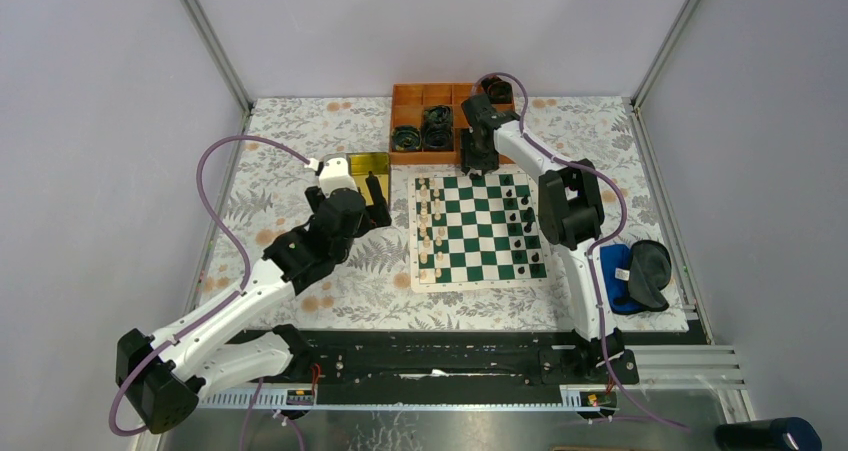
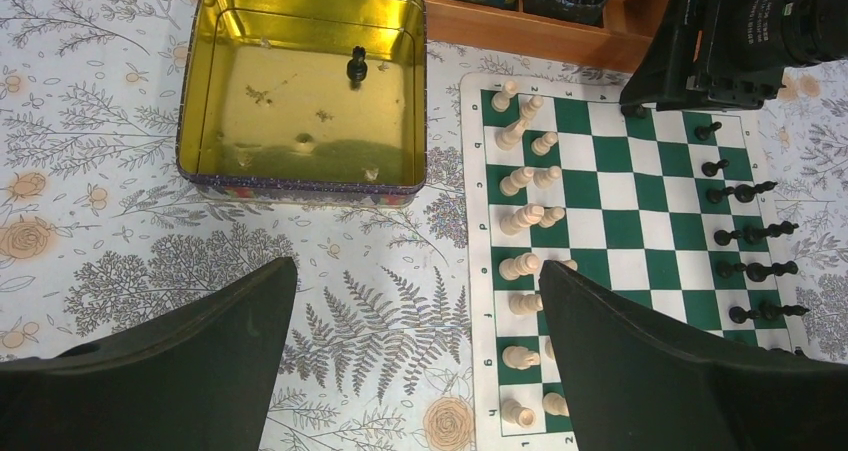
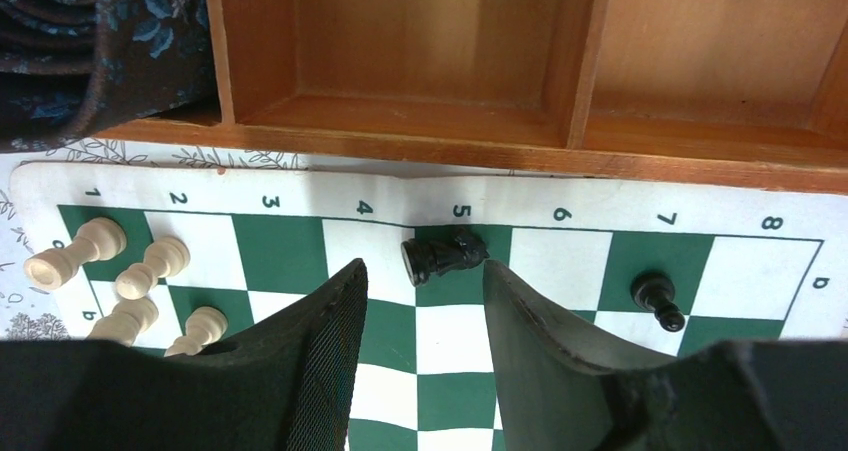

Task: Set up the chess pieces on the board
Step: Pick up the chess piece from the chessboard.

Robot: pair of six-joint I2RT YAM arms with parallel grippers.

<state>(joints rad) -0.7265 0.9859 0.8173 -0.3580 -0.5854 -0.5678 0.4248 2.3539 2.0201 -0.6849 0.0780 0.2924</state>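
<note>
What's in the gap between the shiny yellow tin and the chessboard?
Only a narrow strip of flowered tablecloth separates the yellow tin from the board; nothing rests on it. The left wrist view shows it.

Pretty clearly a robotics lab cell: plain grey walls (image 1: 90, 121) on aluminium posts (image 1: 212, 41) boxing in the left arm (image 1: 250, 291) and right arm (image 1: 580, 281), floral tablecloth (image 1: 290, 161) under them.

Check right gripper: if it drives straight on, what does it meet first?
Probably the black piece lying on its side on the board, right ahead of the right gripper's open tips. Beyond it sits the orange tray; depth unclear.
</note>
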